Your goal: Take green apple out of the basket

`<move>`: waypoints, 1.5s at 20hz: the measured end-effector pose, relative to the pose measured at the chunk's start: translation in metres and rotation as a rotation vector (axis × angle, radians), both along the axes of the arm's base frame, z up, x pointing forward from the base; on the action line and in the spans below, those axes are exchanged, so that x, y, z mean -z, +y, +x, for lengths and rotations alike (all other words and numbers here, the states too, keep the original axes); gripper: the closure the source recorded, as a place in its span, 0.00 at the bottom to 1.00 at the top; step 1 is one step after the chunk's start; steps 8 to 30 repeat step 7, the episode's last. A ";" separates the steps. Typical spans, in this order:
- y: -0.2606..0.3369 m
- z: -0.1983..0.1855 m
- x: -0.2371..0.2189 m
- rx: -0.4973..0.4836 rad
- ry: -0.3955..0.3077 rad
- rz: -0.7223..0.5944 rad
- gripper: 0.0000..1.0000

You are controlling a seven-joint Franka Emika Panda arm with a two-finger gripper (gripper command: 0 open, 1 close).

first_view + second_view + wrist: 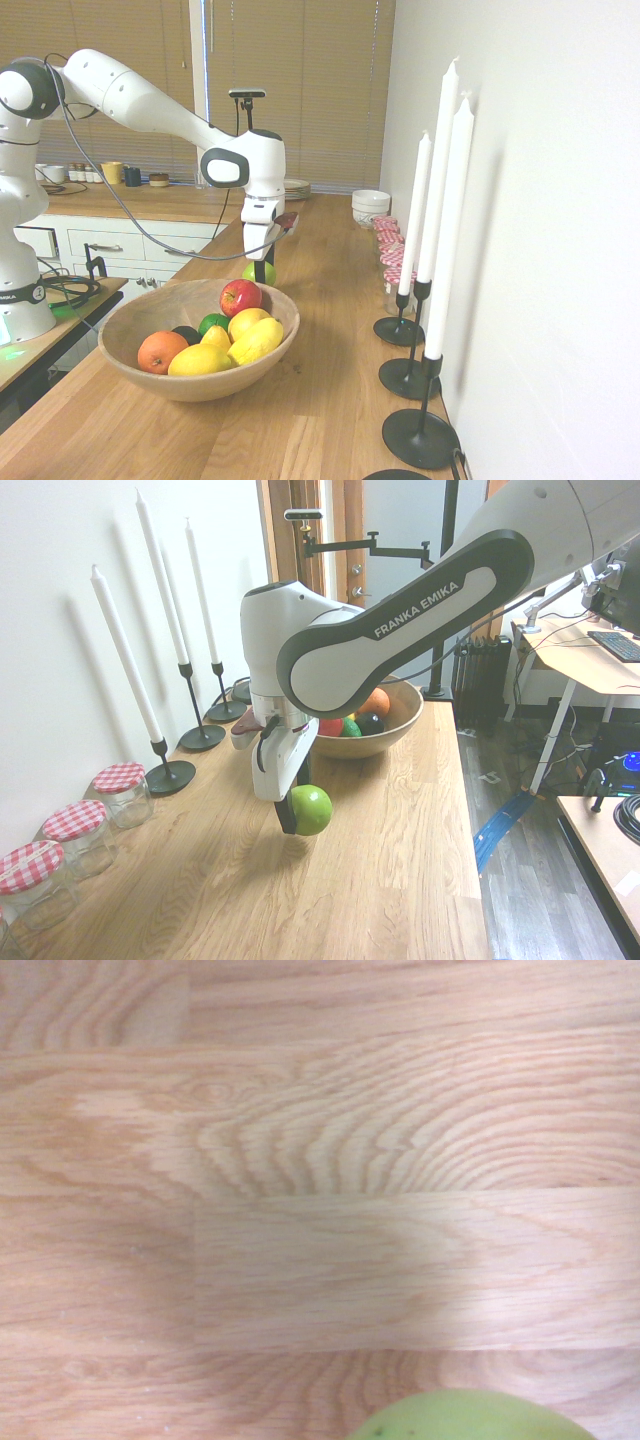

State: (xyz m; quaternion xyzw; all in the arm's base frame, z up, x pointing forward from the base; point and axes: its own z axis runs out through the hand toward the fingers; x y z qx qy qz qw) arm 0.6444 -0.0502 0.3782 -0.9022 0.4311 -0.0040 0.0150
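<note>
Second exterior view: the white Franka arm (400, 630) reaches down over the wooden desk (400, 880), its tool (297, 808) clamped on the green apple (314, 811), which is outside the basket (385, 737) and well clear of its rim. The fingers close on the fruit's sides and point downward, a hold that seems chosen to keep a smooth, round thing from slipping or rolling while it is carried and lowered. In the first exterior view, the apple shows partly behind the dark fingers, beyond the bowl; the wrist view catches only its pale green curve against the wood grain. Whether its underside touches the wood cannot be told. Left inside the bowl are a red apple (240, 297), an orange (161, 352), yellow lemons (201, 361), a small green fruit (213, 323) and a dark fruit (187, 335), gathered by the high, sloping wall that keeps them from straying. Lidded jars (75, 835) and candles (128, 650) in black holders stand along the wall, apart from the apple. The removal itself appears done; what remains, by this reading, is to settle the fruit gently on the desk and part the fingers, since an early release could send it rolling.
</note>
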 end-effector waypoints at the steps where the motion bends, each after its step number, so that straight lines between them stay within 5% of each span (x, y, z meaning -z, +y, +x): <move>1: -0.001 0.000 0.000 0.001 0.000 0.000 0.00; 30: -0.001 0.000 0.000 0.002 0.000 -0.001 0.00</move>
